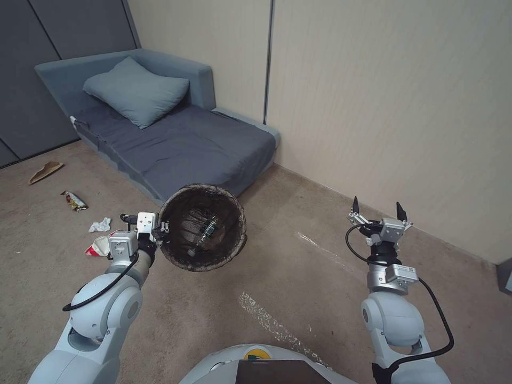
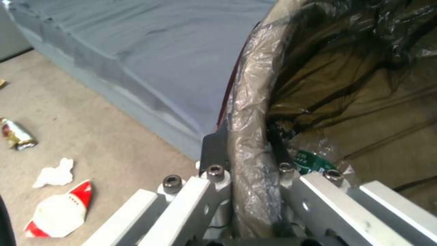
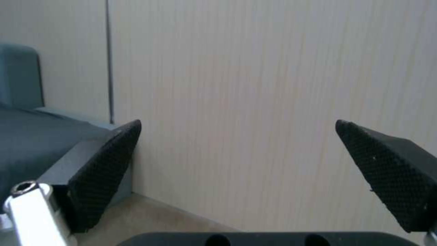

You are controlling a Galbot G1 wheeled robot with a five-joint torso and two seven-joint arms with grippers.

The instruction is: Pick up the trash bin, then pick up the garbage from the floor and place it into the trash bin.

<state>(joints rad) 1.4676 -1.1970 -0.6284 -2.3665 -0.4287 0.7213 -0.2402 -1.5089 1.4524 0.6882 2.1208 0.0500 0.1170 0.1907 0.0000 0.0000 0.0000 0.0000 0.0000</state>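
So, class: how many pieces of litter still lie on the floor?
4, all left of the sofa: a tan paper scrap farthest off, a snack wrapper, a white tissue, and a red-and-white cup by the left gripper. More may be hidden.

Grey sofa bed [image 1: 181, 144] with pillow [image 1: 136, 90] against beige wall [image 1: 400, 96].

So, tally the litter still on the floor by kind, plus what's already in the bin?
Tan paper scrap: 1
Snack wrapper: 1
White tissue: 1
Red-and-white cup: 1
Clear bottle inside the trash bin: 1
Total: 5
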